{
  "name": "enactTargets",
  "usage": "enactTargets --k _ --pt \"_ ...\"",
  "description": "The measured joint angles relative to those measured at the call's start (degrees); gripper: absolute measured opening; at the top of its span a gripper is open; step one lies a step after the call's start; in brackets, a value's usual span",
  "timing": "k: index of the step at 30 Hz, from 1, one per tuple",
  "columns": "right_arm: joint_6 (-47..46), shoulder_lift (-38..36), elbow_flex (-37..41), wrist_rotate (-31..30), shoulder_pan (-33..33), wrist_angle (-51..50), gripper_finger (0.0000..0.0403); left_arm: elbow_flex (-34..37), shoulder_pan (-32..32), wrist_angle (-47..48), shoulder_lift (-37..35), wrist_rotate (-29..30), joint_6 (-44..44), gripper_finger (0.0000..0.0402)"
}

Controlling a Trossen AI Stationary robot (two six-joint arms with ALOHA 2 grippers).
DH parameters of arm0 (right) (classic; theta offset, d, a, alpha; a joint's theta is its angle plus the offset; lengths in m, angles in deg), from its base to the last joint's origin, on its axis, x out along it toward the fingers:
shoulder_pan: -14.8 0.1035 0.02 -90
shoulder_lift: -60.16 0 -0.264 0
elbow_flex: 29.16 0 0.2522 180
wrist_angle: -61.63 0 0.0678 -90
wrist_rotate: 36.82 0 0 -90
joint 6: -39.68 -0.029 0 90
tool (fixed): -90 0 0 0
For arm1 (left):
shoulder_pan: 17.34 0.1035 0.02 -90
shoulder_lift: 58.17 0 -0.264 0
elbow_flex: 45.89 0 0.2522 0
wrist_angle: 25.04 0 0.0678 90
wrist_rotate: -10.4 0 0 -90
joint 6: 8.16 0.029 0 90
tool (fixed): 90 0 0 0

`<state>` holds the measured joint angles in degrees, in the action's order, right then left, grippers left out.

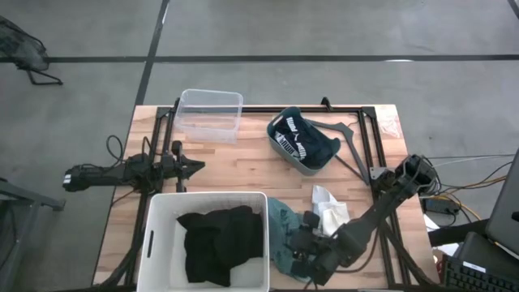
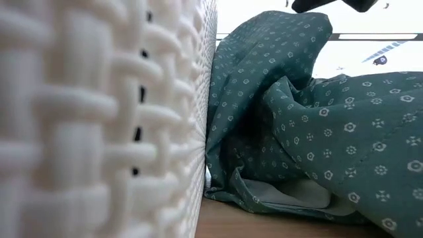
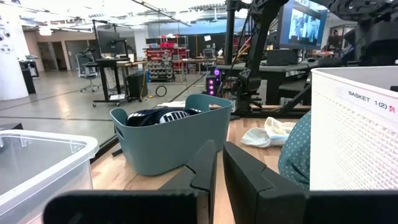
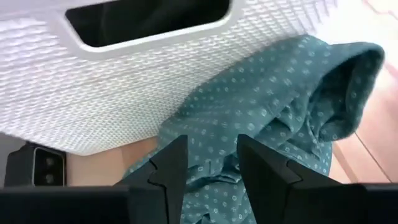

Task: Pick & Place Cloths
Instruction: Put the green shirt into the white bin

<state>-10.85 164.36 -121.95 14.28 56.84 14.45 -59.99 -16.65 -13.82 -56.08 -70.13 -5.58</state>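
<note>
Right gripper (image 4: 211, 163) fingers part-open, empty, over the teal-green dotted cloth (image 4: 267, 118) heaped against the white woven plastic tub (image 4: 124, 81). Soft, light (bunches easily): pinch the raised fold between fingers. Left gripper (image 3: 219, 165) closed, idle.

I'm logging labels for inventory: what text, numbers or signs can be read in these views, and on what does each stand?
"BASKET 1 (2)", then red characters that look like "D1": on the white woven basket, near its rim, left wrist view.
Monitor in the room behind: picture showing, any text too small to read.
No other readable text in any view.
</note>
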Motion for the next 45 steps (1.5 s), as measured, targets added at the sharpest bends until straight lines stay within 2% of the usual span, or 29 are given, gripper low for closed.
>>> enactTargets --k 5,10,18,22,26,28,36,45 --pt "-5.03 0.09 2.92 -0.02 -1.23 2.19 0.0119 0.0 0.0 0.0 0.0 0.0 0.02 0.0035" --pt "-3.29 0.15 5.64 -0.02 -2.15 8.47 0.0109 0.0 0.0 0.0 0.0 0.0 0.02 0.0035" --pt "-2.58 0.15 7.75 0.2 -2.74 8.87 0.0092 0.0 -0.02 0.0 0.0 0.0 0.0 0.0035" --pt "-1.83 0.15 8.72 0.09 -3.48 9.33 0.0072 0.0 0.0 0.0 0.0 0.0 0.01 0.0035" --pt "1.15 0.17 8.82 -0.3 -3.52 9.87 0.0034 0.0 0.0 0.0 0.0 0.0 0.02 0.0035" --pt "2.36 0.17 8.55 -2.04 -3.43 9.89 0.0016 0.0 0.0 0.0 0.0 0.0 0.0 0.0035" --pt "11.53 -0.89 5.5 -13.26 -2.93 9.59 0.001 0.0 -0.02 0.0 -0.01 0.0 0.02 0.0035" --pt "30.03 -12.31 0.2 -22.72 -3.25 7.45 0.0009 0.0 0.0 0.0 -0.02 0.0 0.02 0.0035"
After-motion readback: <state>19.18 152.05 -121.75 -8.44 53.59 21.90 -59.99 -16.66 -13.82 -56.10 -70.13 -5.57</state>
